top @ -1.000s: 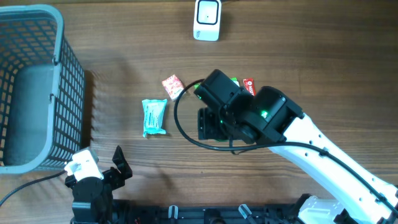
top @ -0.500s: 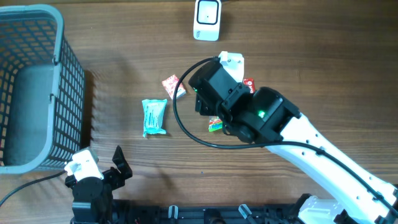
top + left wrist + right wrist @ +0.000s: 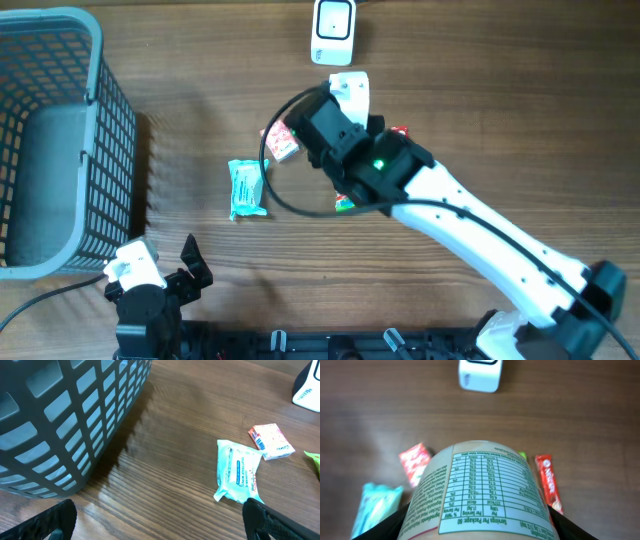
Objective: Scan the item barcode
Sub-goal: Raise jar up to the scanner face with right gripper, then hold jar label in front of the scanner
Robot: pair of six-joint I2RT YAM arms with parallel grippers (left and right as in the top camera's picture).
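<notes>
Here the right gripper (image 3: pixel 338 115) is clamped around a white container (image 3: pixel 350 90), its nutrition label (image 3: pixel 482 492) facing the wrist camera. It is held above the desk (image 3: pixel 520 90), near the white scanner (image 3: pixel 332 32). The left gripper (image 3: pixel 160 531) sits wide open near the grey basket (image 3: pixel 97 70).

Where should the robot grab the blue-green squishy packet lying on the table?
Across the middle of the teal packet, coming straight down from above. It lies flat on the table and is long and narrow, so squeezing its two long edges probably works best, away from the crimped ends.
</notes>
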